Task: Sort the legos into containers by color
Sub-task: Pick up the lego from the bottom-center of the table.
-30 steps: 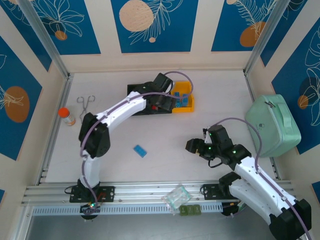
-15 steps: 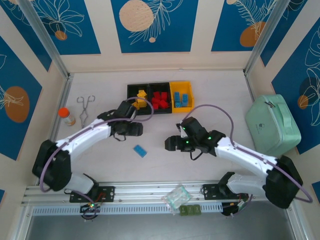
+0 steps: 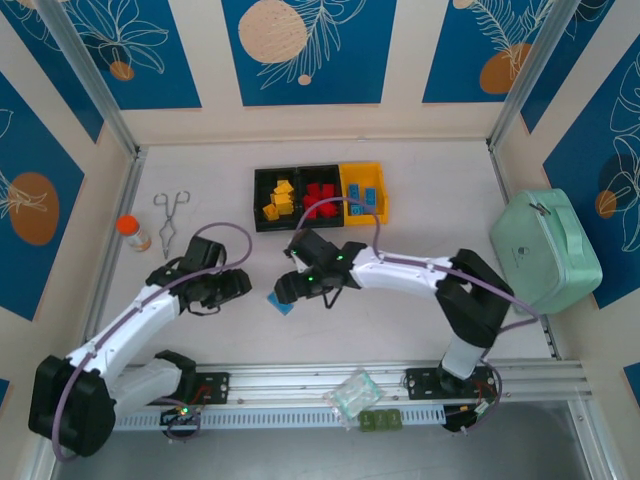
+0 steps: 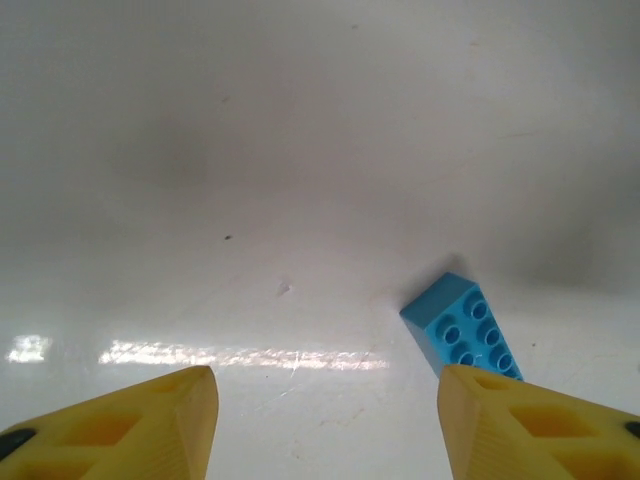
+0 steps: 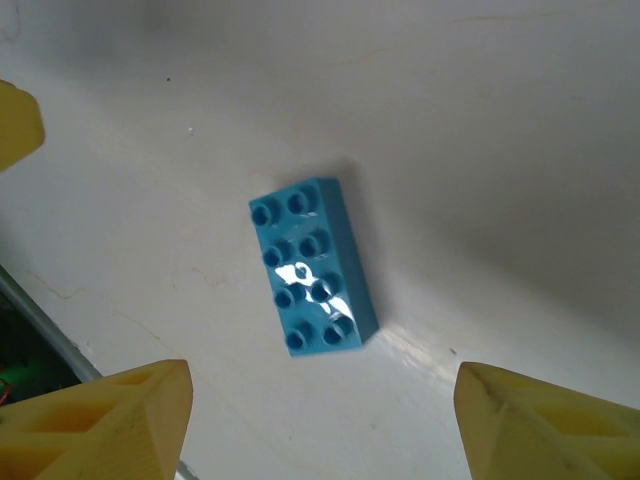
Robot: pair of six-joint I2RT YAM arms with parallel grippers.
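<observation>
**One blue lego [image 3: 280, 302] loose on the bench [image 3: 430, 210]**

Lying flat, studs up, two rows of four, somewhat left of the bench's middle and nearer its near edge than its far one. Touched by nothing. Bracketed from above by the right claw [image 3: 288, 291], spread wide and gripping nothing, with its yellow fingers [image 5: 110, 425] well apart on either side in the right wrist view. Flanked on the left-edge side by the left claw [image 3: 241, 286], likewise wide open and empty, hovering over bare bench. Seen just beside one fingertip in the left wrist view.

Farther off, toward the far edge and about midway along it: three joined containers [image 3: 299, 200] in a row. From left to right: black with yellow legos [image 3: 277, 203], black with red legos [image 3: 320, 200], yellow with blue legos [image 3: 366, 197].

Near the left edge: a pair of metal forceps [image 3: 172, 213] and an orange-capped bottle [image 3: 132, 233]. At the right edge: a mint-green case [image 3: 545, 250]. Beyond the near edge, on the rail: a clear bag [image 3: 352, 393].
</observation>
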